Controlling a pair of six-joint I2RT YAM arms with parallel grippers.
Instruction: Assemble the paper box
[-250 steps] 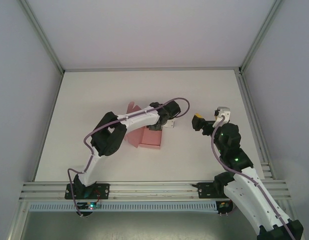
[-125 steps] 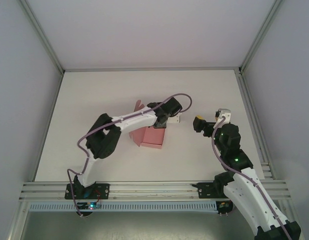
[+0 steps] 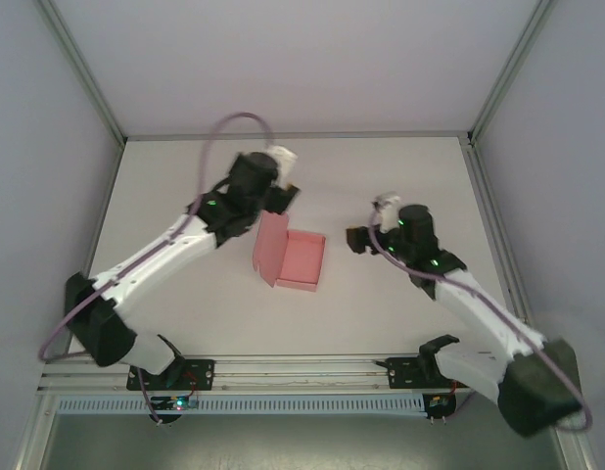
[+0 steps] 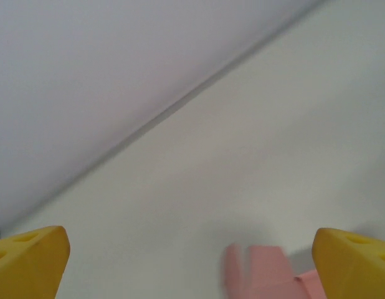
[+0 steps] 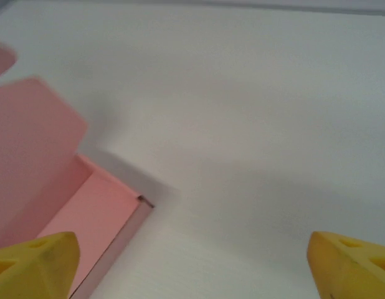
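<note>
1. I count one pink box [image 3: 301,258], open-topped, sitting mid-counter [image 3: 400,176].
2. I count two tools: left tool [image 3: 281,199] spread wide at the box's far-left side; right tool [image 3: 355,240] spread wide, near its right side.

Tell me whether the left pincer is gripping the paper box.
No: the left pincer stands open and empty, with the paper box lying apart from it on the table.
</note>
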